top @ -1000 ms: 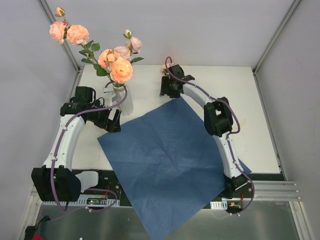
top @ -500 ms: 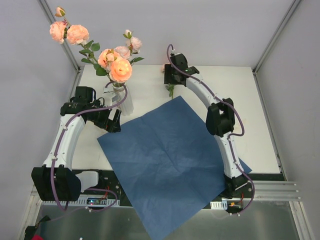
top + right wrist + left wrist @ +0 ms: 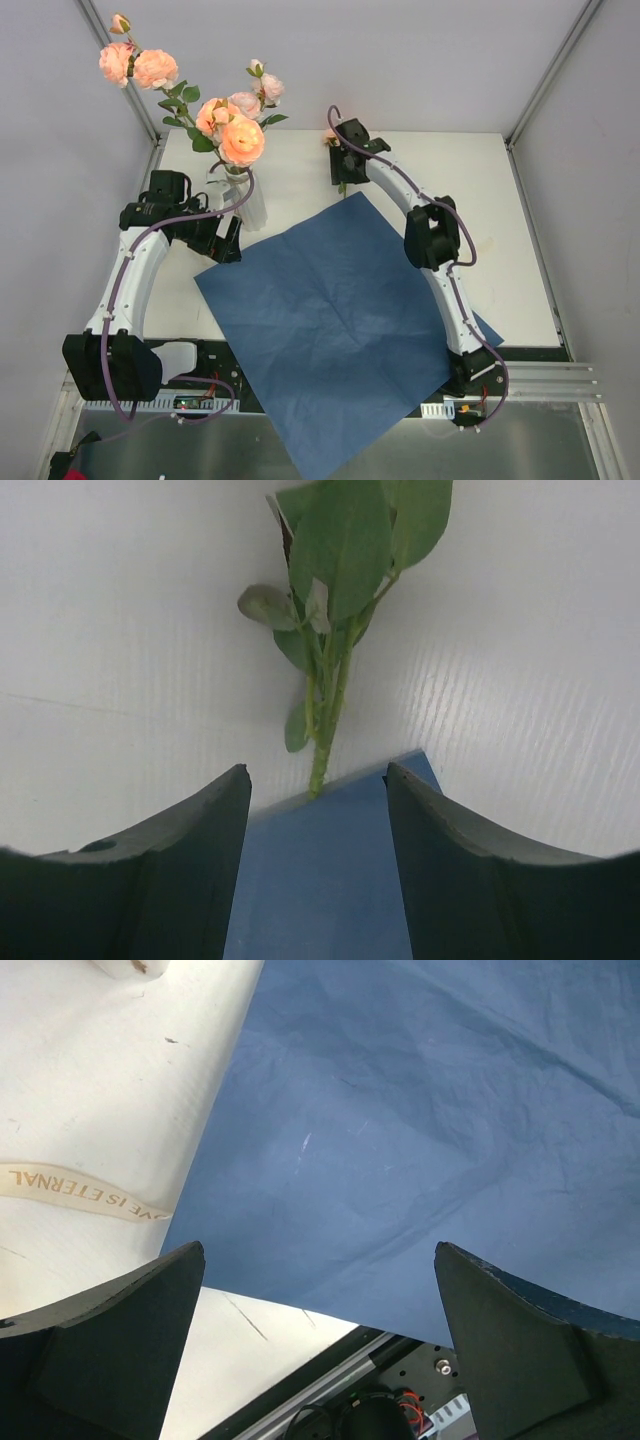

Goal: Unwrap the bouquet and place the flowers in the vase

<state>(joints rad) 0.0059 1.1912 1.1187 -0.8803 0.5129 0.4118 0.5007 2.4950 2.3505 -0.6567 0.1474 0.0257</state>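
The blue paper sheet (image 3: pixel 340 320) lies flat on the table (image 3: pixel 500 200). Just off its far left edge stands the vase (image 3: pixel 245 203), holding most of the flowers (image 3: pixel 238 138). One loose stem (image 3: pixel 325 710) lies at the sheet's far corner. The right gripper (image 3: pixel 316 772) hangs over it, fingers apart, gripping nothing. The left gripper (image 3: pixel 318 1255) hovers wide open over the sheet's left corner, beside a ribbon (image 3: pixel 80 1192).

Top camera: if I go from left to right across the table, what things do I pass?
left hand → vase → right hand
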